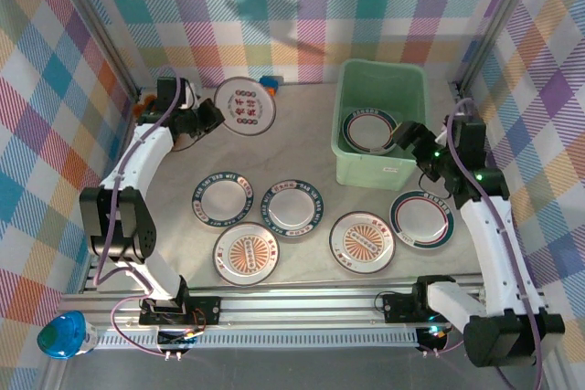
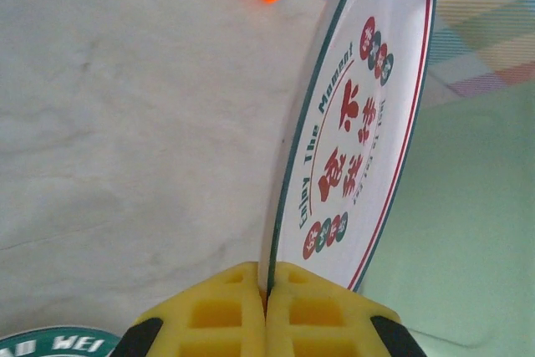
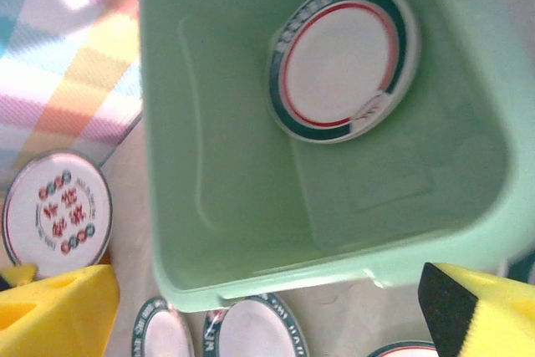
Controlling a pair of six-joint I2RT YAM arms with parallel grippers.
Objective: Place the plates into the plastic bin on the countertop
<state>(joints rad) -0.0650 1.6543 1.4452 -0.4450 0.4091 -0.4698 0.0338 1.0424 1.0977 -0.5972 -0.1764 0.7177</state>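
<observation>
Seen from above, the right gripper (image 1: pixel 407 139) covered the near right rim of the plate (image 1: pixel 366 128) inside the plastic bin (image 1: pixel 379 79). Well left of the bin, the small block (image 1: pixel 268 85) sat mostly in view just beyond the held plate (image 1: pixel 245 105). In the right wrist view, three plates (image 3: pixel 255 328) just outside the bin's near wall ran off the bottom edge, their rim lettering too blurred to read.
</observation>
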